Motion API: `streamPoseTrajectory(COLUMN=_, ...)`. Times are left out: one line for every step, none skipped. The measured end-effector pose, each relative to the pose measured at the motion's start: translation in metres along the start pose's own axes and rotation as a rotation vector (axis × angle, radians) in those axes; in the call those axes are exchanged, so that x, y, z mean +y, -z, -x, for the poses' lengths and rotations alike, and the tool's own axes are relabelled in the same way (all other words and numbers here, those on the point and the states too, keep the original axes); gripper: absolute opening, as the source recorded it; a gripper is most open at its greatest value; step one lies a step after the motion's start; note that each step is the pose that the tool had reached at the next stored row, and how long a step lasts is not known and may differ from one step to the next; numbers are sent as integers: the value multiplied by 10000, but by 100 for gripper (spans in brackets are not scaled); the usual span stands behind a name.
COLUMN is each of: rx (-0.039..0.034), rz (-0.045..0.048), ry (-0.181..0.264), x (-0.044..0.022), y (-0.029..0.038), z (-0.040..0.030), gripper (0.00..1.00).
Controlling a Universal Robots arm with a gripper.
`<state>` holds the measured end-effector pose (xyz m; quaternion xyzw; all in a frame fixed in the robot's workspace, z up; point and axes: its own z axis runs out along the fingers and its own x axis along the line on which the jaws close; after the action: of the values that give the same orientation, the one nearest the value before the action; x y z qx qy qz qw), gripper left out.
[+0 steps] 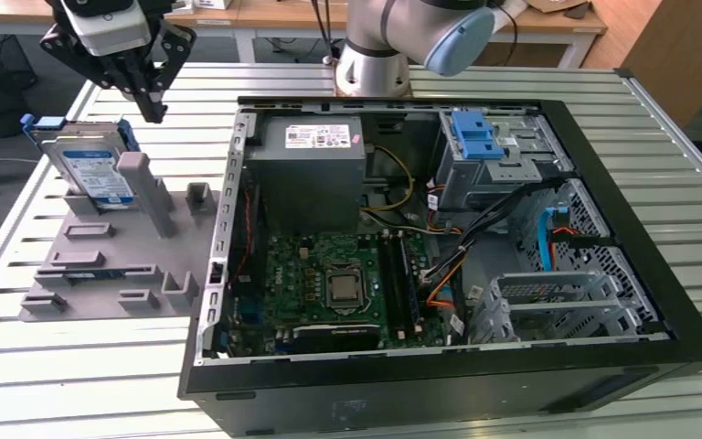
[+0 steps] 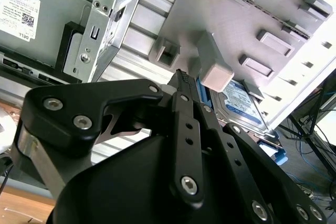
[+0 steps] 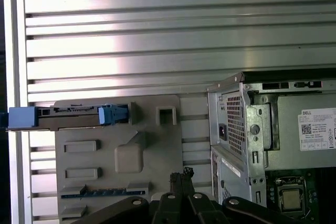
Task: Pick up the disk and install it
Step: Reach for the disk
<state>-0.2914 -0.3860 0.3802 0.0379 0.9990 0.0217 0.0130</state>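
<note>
– Slatted metal tabletop (image 1: 70, 384): what stands on it?

– Toward the exterior view's left, a grey fixture plate (image 1: 107, 274) with moulded posts and slots. Toward the exterior view's right, an open desktop computer case (image 1: 643, 302) lying on its side. It exposes the grey power supply (image 1: 314, 174), the green motherboard (image 1: 326, 274) and a metal drive cage with a blue latch (image 1: 479, 137).

– Where is the disk?

– The disk (image 1: 89, 169) stands upright on its short edge in a slot at the far end of the fixture plate. Its blue-and-white label faces the camera and its blue plastic rail frame shows at the top edge. In the first wrist view the disk (image 3: 68, 117) is seen edge-on, with blue rail ends at both sides. In the second wrist view its label (image 2: 239, 103) shows beyond a grey post of the fixture.

– And your gripper?

– My gripper (image 1: 153, 110) hangs above the fixture plate, near the disk's top edge, on the side toward the computer case, and apart from the disk. My jaws are together and hold nothing. In both wrist views the black fingers (image 3: 181, 182) (image 2: 189, 129) lie pressed side by side, pointing down at the fixture.
</note>
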Motion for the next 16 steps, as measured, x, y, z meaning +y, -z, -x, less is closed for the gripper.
streamPoseTrajectory(rx=-1, rz=0, ry=0, x=0, y=0, z=0, gripper=11)
streamPoseTrajectory(rx=0, rz=0, ry=0, x=0, y=0, z=0, gripper=11)
streamPoseTrajectory(rx=0, rz=-1, ry=0, x=0, y=0, z=0, gripper=11)
streamPoseTrajectory(rx=0, rz=0, ry=-1, x=0, y=0, z=0, gripper=11)
streamPoseTrajectory(rx=0, rz=0, ry=0, x=0, y=0, z=-1, gripper=11)
streamPoseTrajectory(rx=-1, rz=-1, ry=-1, x=0, y=0, z=-4, gripper=11)
streamPoseTrajectory(rx=-1, rz=0, ry=-3, x=-1, y=0, z=-10, gripper=11)
streamPoseTrajectory(rx=0, rz=0, ry=-2, x=-1, y=0, z=-14, gripper=11)
streamPoseTrajectory(rx=0, rz=0, ry=0, x=-2, y=1, z=-21, gripper=11)
streamPoseTrajectory(rx=0, rz=0, ry=-1, x=-2, y=1, z=-31, gripper=11)
streamPoseTrajectory(rx=-1, rz=0, ry=0, x=-3, y=0, z=-41, gripper=11)
streamPoseTrajectory(rx=0, rz=0, ry=0, x=-4, y=0, z=-52, gripper=11)
streamPoseTrajectory(rx=0, rz=0, ry=0, x=-5, y=0, z=-64, gripper=11)
streamPoseTrajectory(rx=-1, rz=0, ry=-1, x=-6, y=0, z=-77, gripper=11)
streamPoseTrajectory(rx=-1, rz=0, ry=-1, x=-7, y=0, z=-90, gripper=11)
streamPoseTrajectory(rx=-1, rz=0, ry=-1, x=-8, y=0, z=-103, gripper=11)
